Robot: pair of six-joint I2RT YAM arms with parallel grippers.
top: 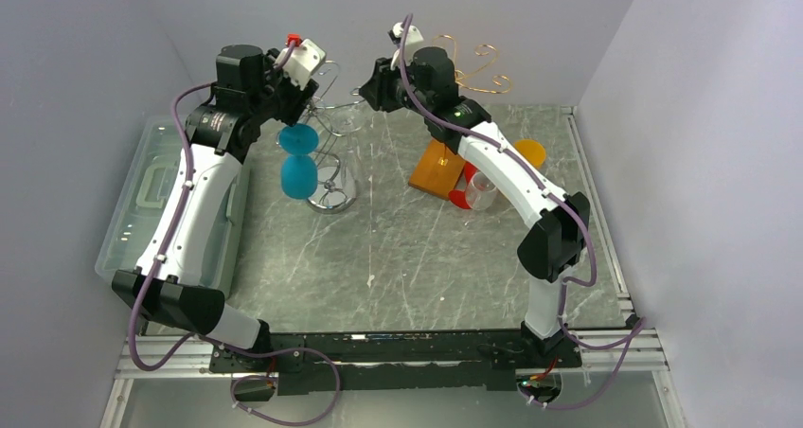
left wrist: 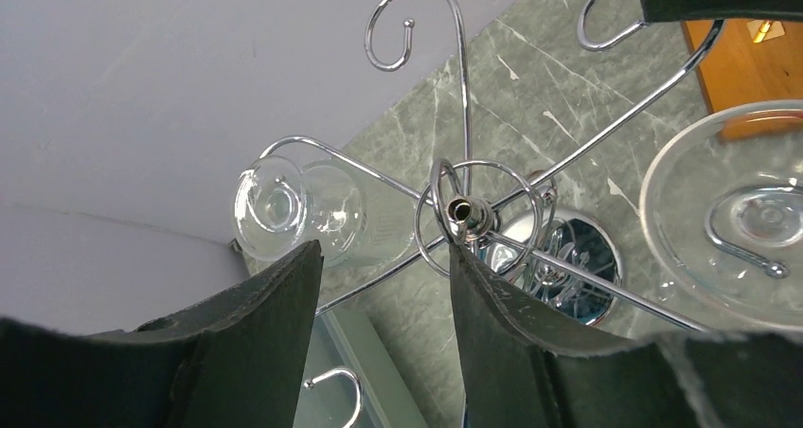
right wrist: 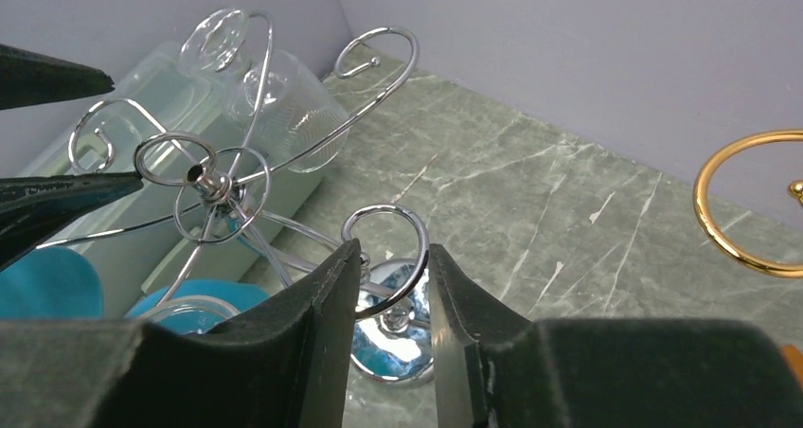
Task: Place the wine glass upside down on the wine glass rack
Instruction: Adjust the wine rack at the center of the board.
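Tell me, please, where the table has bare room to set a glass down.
Free: the wide front of the table, between the plastic bin, the chrome rack and the cups. Crowded: the back, around the rack and the wooden block.

The left gripper [top: 317,89] and right gripper [top: 364,95] flank the top of the wine glass rack [top: 331,199] on the surface [top: 407,258], a blue wine glass [top: 299,168] bowl-down at its left side, with a gold rack [top: 481,68], orange block [top: 437,168] and several cups [top: 480,193] further right

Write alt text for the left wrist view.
A chrome wine glass rack, seen from above, shows beyond the open left pincer's dark fingers. One clear glass hangs upside down at left; a second glass hangs at right.
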